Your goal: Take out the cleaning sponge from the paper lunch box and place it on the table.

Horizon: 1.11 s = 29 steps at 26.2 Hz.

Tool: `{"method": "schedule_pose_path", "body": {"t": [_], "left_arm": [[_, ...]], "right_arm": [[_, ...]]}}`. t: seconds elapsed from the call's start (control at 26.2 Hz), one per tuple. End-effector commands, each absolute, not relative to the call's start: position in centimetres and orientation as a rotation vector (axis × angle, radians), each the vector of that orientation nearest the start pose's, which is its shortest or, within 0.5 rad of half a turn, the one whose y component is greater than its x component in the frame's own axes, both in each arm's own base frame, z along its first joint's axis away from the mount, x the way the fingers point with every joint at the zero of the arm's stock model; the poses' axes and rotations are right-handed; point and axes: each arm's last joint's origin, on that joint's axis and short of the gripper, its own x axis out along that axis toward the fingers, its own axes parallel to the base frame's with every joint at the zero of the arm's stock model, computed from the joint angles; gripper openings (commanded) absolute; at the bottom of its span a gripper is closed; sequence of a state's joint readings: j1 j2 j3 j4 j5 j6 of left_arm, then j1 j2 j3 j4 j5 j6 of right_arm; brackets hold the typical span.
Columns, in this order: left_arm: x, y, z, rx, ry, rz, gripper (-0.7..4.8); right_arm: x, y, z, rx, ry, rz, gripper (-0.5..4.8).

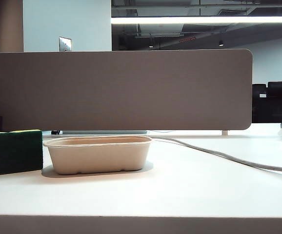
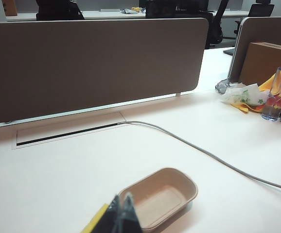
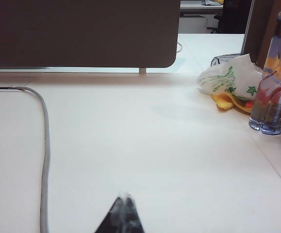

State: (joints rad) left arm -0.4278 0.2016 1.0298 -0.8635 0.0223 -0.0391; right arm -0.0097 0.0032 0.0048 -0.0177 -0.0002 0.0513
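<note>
Yellow foam with a dark green face, the sponge (image 1: pixel 11 152) sits at the far left of the exterior view, out of the box (image 1: pixel 99 153) and just beside its 9 o'clock end; it rests on the desk (image 1: pixel 180 195). In the left wrist view the left claw (image 2: pixel 123 216) is closed on nothing, with the sponge (image 2: pixel 97 221) beyond it and the empty box (image 2: pixel 162 196) toward 3 o'clock. The right claw (image 3: pixel 123 216) is closed on nothing, over bare desk beside a cable (image 3: pixel 45 155). Judging from this, step 2, the placing, is done: nothing is left to lower or release.
</note>
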Motion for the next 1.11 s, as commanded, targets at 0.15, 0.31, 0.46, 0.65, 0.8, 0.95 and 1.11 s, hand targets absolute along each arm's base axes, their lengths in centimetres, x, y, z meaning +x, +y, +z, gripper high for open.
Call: {"method": "schedule_pose_path", "body": {"t": [0.15, 0.31, 0.46, 0.65, 0.8, 0.95, 1.11], "left_arm": [[-1.9, 0.8, 37.5, -0.032, 0.036, -0.450, -0.05], [-2.0, 0.7, 37.5, 0.013, 0.025, -0.406, -0.05], [-1.4, 0.2, 36.9, 0.064, -0.007, -0.220, -0.05], [0.9, -0.1, 33.8, 0.059, -0.186, -0.076, -0.05], [3.7, 0.0, 30.0, -0.010, -0.290, -0.004, -0.05], [5.6, 0.2, 27.4, -0.097, -0.259, 0.006, -0.05], [6.8, 0.3, 25.1, -0.105, -0.193, 0.009, -0.05]], "right_arm": [[9.8, -0.1, 16.5, 0.052, 0.001, -0.008, -0.05], [9.8, -0.1, 16.5, 0.052, 0.001, -0.008, -0.05], [9.8, -0.1, 16.5, 0.052, 0.001, -0.008, -0.05], [9.8, -0.1, 16.5, 0.052, 0.001, -0.008, -0.05], [9.8, -0.1, 16.5, 0.052, 0.001, -0.008, -0.05], [9.8, -0.1, 16.5, 0.052, 0.003, -0.008, -0.05], [9.8, -0.1, 16.4, 0.052, 0.011, -0.007, -0.05]]}}
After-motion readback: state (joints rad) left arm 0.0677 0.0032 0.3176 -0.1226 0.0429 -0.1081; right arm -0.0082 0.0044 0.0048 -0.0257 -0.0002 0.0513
